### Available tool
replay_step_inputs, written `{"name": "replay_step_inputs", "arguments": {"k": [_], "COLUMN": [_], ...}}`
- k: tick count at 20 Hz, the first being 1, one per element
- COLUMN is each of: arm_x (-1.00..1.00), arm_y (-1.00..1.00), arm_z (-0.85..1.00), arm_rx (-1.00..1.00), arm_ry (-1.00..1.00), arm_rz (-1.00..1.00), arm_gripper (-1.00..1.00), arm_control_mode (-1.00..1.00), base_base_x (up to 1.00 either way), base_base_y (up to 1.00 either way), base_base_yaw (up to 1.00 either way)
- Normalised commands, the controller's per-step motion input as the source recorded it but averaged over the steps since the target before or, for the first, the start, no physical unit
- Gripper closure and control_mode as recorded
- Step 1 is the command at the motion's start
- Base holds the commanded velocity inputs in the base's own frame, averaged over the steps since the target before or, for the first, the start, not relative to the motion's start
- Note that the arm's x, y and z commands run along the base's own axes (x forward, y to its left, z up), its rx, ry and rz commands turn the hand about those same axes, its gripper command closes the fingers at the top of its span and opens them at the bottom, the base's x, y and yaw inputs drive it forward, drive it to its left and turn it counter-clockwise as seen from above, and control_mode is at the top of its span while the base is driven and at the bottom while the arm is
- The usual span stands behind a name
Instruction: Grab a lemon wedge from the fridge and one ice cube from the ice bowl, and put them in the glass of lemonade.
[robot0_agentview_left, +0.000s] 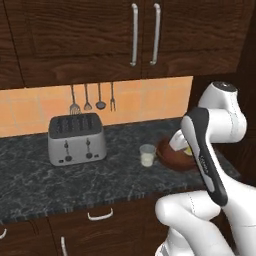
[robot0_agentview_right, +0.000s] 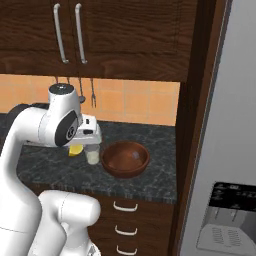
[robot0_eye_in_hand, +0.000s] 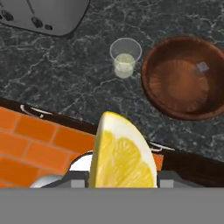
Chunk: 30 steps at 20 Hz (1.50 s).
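Observation:
My gripper is shut on the lemon wedge, a bright yellow slice that looms large at the bottom of the hand view. It hangs above the counter's front edge. The glass of lemonade stands on the dark counter beyond it, upright, with pale liquid at its bottom. Right beside the glass sits the ice bowl, reddish-brown, with one small ice cube inside. In the left base view my forearm covers part of the ice bowl, next to the glass. The fridge stands at the right.
A silver toaster sits on the counter left of the glass. Kitchen utensils hang on the orange tile wall. Dark wood cabinets hang above, and drawers lie below the counter edge.

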Motion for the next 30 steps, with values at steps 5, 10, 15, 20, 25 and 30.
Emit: {"name": "replay_step_inputs", "arguments": {"k": [5, 10, 15, 20, 25, 30], "arm_x": [0.33, 0.81, 0.67, 0.96, 0.44, 0.13], "arm_y": [0.40, 0.23, -0.31, -0.51, -0.01, 0.00], "arm_z": [-0.36, -0.95, -0.43, 0.06, -0.11, -0.27], "arm_rx": [0.00, 0.01, 0.00, 0.00, 0.00, 0.00], "arm_ry": [0.00, 0.00, 0.02, 0.21, 0.17, 0.03], "arm_rz": [-0.03, -0.09, -0.11, -0.06, 0.00, 0.00], "arm_gripper": [1.00, 1.00, 1.00, 1.00, 1.00, 1.00], "arm_control_mode": [-1.00, -1.00, -1.00, -1.00, -1.00, -1.00], "base_base_x": [0.16, 0.00, 0.00, 0.00, 0.00, 0.00], "base_base_y": [0.31, 0.00, 0.00, 0.00, 0.00, 0.00], "base_base_yaw": [-0.02, 0.00, 0.00, 0.00, 0.00, 0.00]}}
